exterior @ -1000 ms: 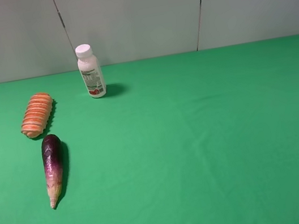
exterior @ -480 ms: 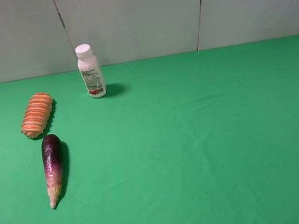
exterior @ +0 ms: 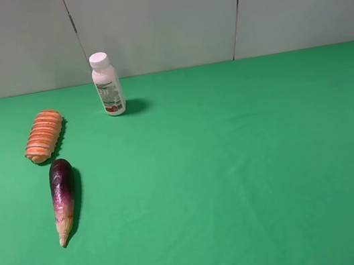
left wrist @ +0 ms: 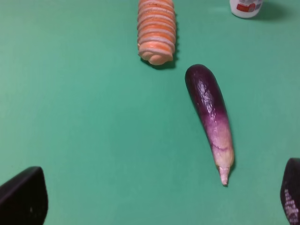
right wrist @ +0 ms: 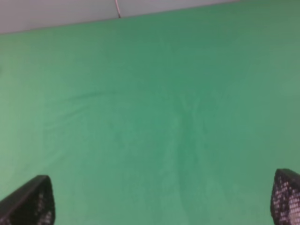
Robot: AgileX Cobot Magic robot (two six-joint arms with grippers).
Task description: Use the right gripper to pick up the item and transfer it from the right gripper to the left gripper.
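The item, an orange-and-cream ridged roll, lies on the green cloth at the left, away from both arms. It also shows in the left wrist view as the item, with nothing touching it. Neither arm appears in the exterior high view. My left gripper is open, only its two black fingertips showing, wide apart, well short of the item. My right gripper is open too, black fingertips spread over bare cloth, with nothing between them.
A purple eggplant lies just in front of the item, also seen as the eggplant. A white bottle stands upright behind, near the back wall. The green cloth has slight wrinkles.
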